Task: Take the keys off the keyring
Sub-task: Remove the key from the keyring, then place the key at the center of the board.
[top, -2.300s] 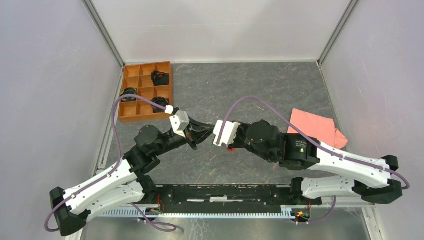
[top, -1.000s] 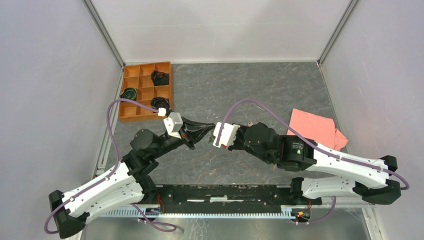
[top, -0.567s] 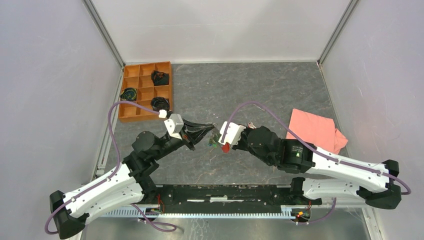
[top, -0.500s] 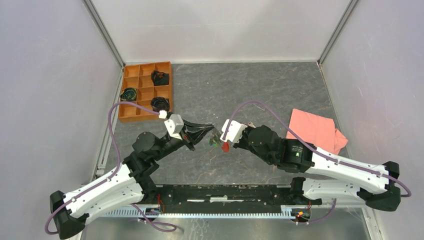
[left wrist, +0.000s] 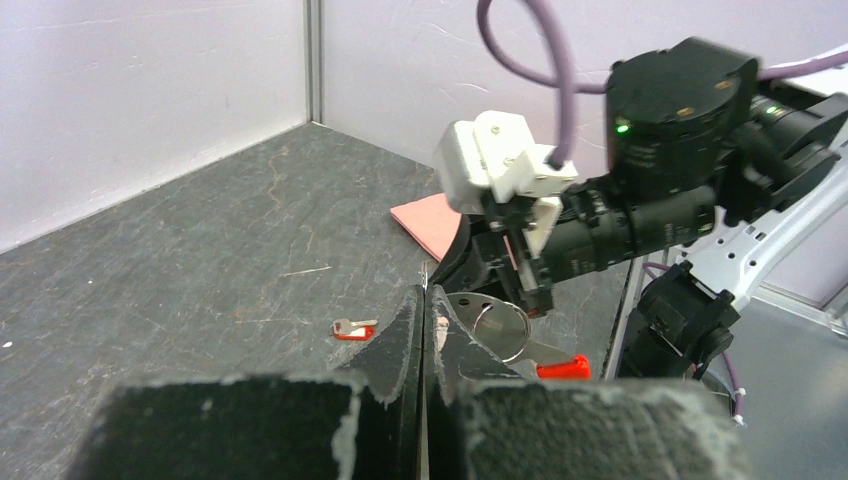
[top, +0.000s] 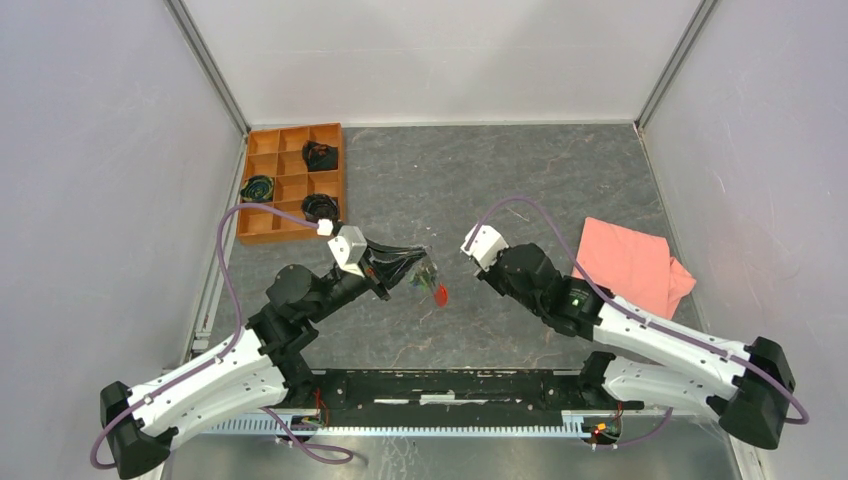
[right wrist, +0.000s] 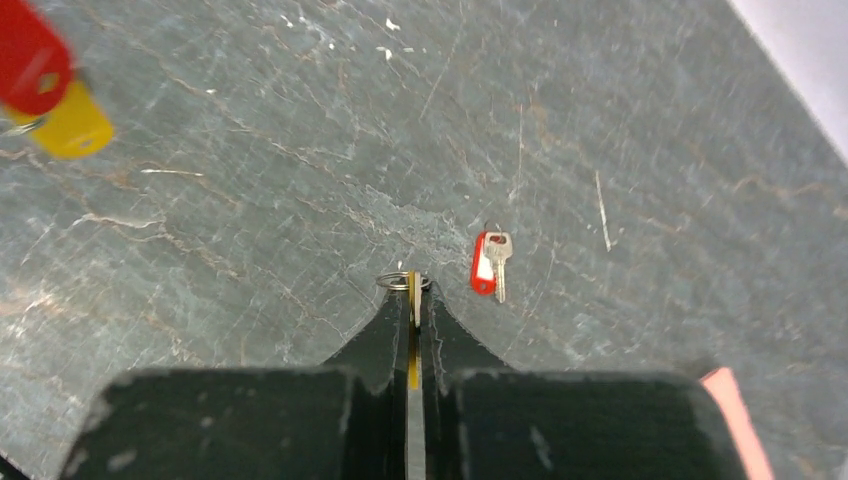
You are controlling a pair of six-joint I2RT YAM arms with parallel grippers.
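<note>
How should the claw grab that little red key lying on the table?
Come straight down from above: the red key lies flat on the table, so nothing sticks up to catch from the side. Pinch across its narrow width at the red plastic part, which looks like the chunkiest bit.

Yellowish sliver between left pincer (left wrist: 422, 300) and right pincer (right wrist: 411, 295) (loose red key (right wrist: 490, 264) on table (top: 520, 170)).

Top view: keys (top: 428, 276) bunched at left gripper (top: 423, 268), too small to count or sort by colour. Right gripper (right wrist: 411, 300) tips hidden under its white camera housing (top: 484, 243). Right wrist view: yellowish sliver (right wrist: 411, 288) pinched edge-on, identity unclear. Red and yellow key heads (right wrist: 45, 95) blurred, cut by top-left corner. Pink cloth (right wrist: 738, 412) shows only a corner.
</note>
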